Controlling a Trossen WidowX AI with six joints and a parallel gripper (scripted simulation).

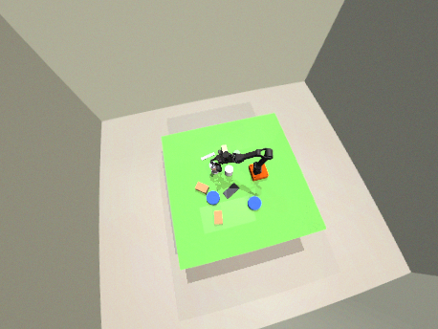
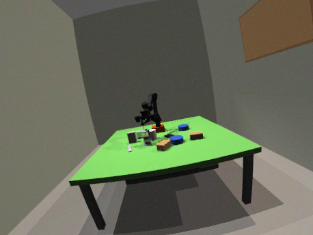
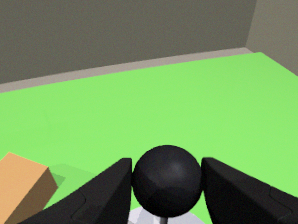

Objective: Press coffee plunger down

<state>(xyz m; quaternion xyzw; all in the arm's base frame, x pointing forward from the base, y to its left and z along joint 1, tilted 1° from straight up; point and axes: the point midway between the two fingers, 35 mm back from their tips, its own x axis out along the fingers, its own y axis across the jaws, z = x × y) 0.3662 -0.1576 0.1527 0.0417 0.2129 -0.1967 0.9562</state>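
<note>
The coffee press [image 2: 147, 140] stands upright on the green table, a clear and grey cylinder; the arm partly hides it in the top view. Its black ball knob [image 3: 167, 172] fills the space between the fingertips in the wrist view. My gripper [image 3: 166, 167] [image 2: 143, 124] is shut on the plunger knob from above, with one finger on each side. A short piece of the thin rod [image 3: 164, 220] shows below the knob, above the pale lid [image 3: 140, 216]. A gap between knob and lid remains visible. The lower part of the press is out of the wrist view.
A white cylinder [image 1: 229, 170] [image 2: 153, 134] stands close beside the press. A dark-sided box [image 2: 132, 137], a white strip [image 1: 208, 156] [image 2: 130, 149], an orange block [image 1: 202, 187] [image 2: 164, 145] [image 3: 22, 182], a blue disc [image 1: 213, 198] [image 2: 176, 140] and a dark slab [image 1: 230, 191] lie around it.
</note>
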